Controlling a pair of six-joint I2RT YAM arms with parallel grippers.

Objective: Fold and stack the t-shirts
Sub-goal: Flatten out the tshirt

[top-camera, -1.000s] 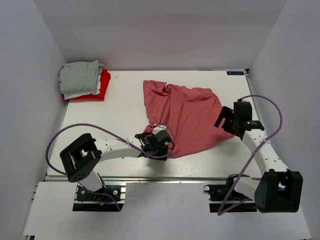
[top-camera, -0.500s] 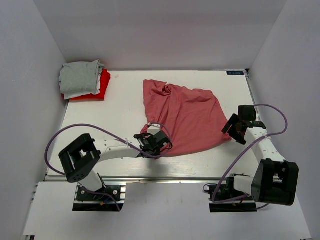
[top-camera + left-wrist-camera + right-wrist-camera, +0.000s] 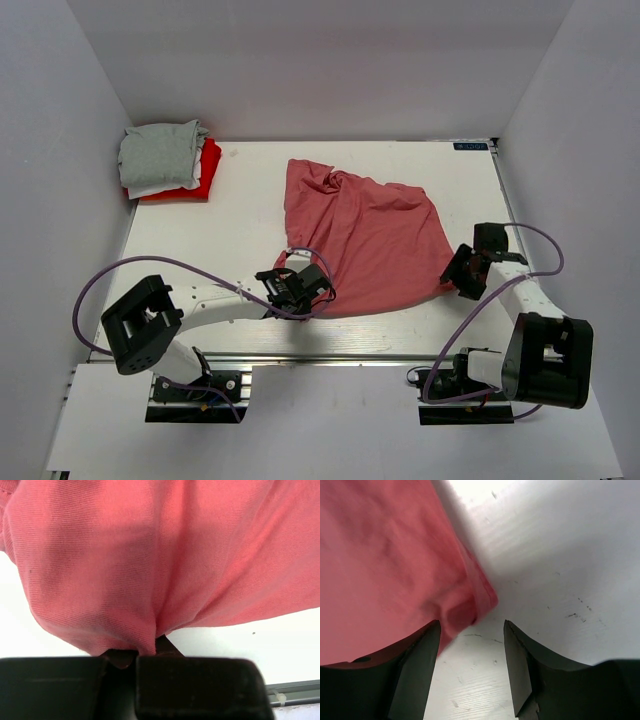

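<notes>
Just unreadable blue sticker point(image 3: 471, 146) beyond t-shirt point(image 3: 365, 240)

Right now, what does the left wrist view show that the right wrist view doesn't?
Left wrist only: the left hand shut on a bunched fold of the pink t-shirt, plus a metal rail at lower right. Right wrist only: the right hand open, its fingers either side of the shirt's hemmed corner, not gripping it. Both: the same pink cloth lying on the white table.
</notes>
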